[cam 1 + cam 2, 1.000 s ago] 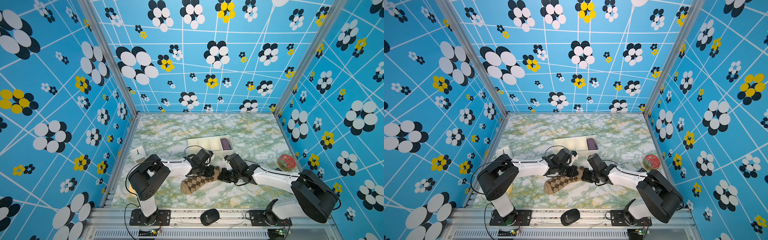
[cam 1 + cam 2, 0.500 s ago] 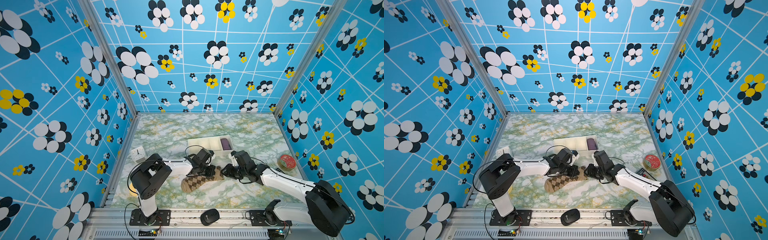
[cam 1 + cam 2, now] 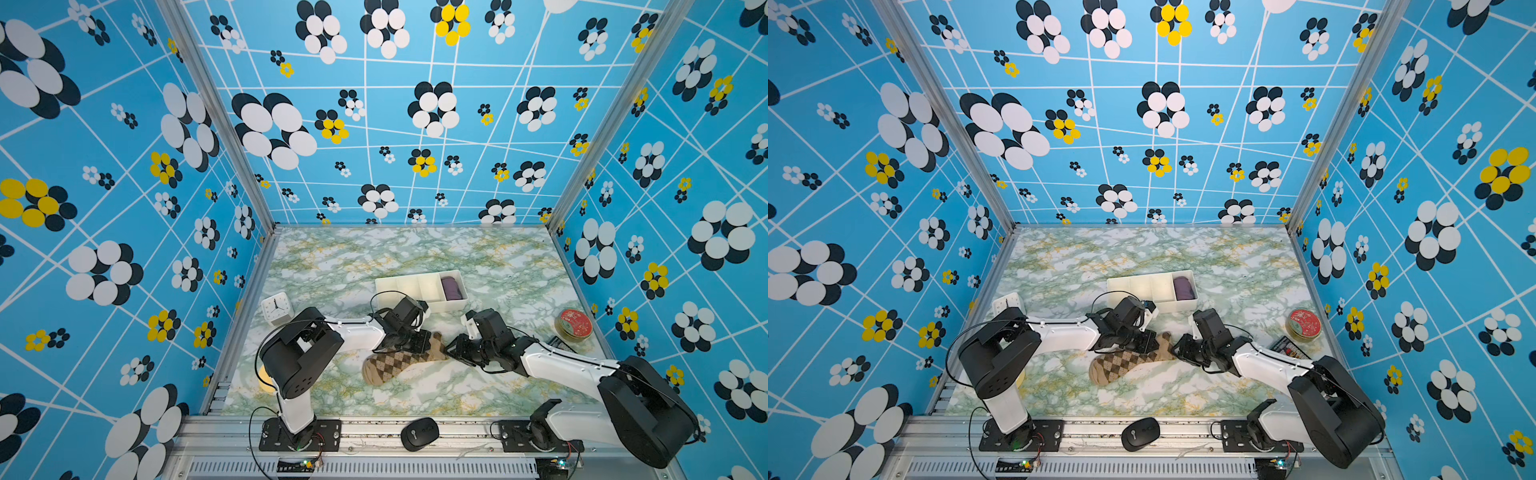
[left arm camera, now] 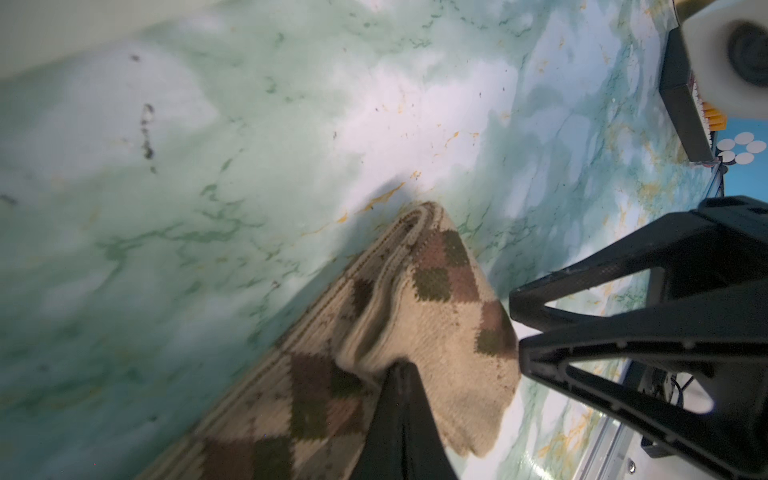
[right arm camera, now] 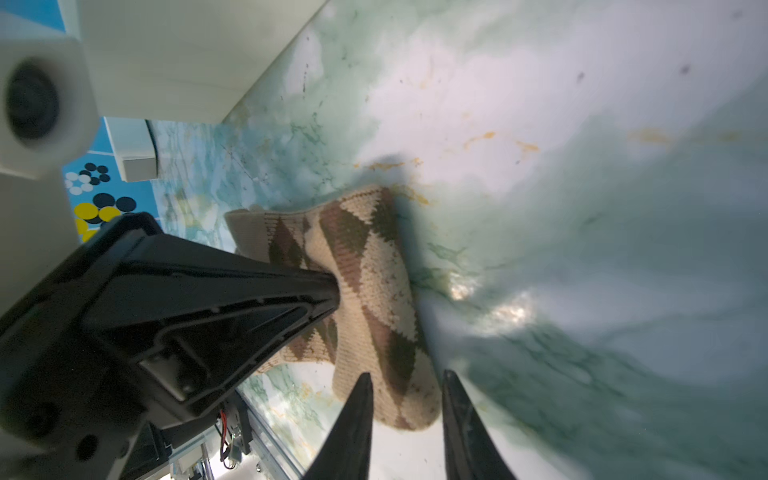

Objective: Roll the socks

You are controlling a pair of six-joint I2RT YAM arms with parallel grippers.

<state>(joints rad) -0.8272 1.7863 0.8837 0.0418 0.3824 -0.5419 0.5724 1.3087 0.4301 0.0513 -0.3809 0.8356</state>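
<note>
socks (image 3: 395, 363): part hidden under left gripper (image 3: 413, 340) | clock (image 3: 1006, 302): partly hidden

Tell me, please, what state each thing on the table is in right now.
socks, not yet rolled, flat on the table, one end pinched up.
left gripper, shut on the socks.
right gripper, open, at the socks' end.
tray, purple cloth in one end compartment, others empty.
tin, lid on.

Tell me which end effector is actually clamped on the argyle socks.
The left end effector: shut, pinching a fold of the argyle socks. The right end effector stands open, gripping nothing.
</note>
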